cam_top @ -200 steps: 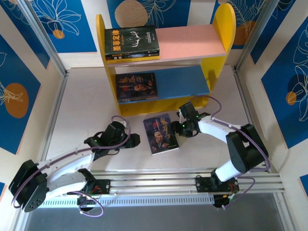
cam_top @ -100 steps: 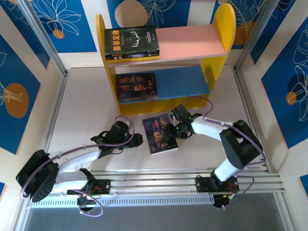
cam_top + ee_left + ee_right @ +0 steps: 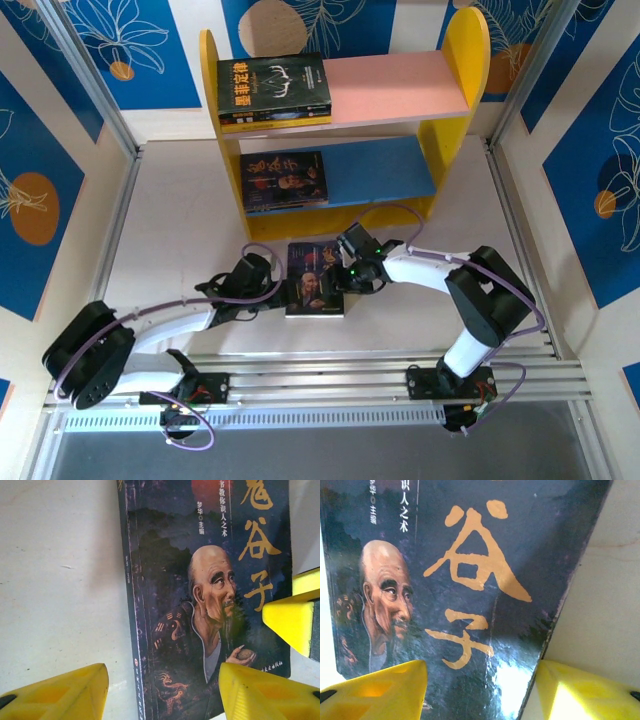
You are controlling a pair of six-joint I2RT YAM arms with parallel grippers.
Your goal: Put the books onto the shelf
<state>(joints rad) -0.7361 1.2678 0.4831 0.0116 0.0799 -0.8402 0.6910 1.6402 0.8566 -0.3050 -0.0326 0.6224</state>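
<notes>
Top view: the book (image 3: 313, 282) lies on the desk (image 3: 180, 220) at 6 o'clock from the shelf (image 3: 400, 85), long side running 12 to 6. The left tool (image 3: 284, 291) is at its 9, the right tool (image 3: 344, 272) at its 3, equally near, arms stretched low.

Left wrist view: that tool is spread across the spine.

Right wrist view: that tool is spread across the other edge.

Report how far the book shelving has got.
Done: the upper books lie on the pink board of the shelf, the lower books on its blue board. In hand: one book lies flat on the table, the left gripper open over its spine edge, the right gripper open over the opposite edge; neither grips it. Left: lift and shelve it.
</notes>
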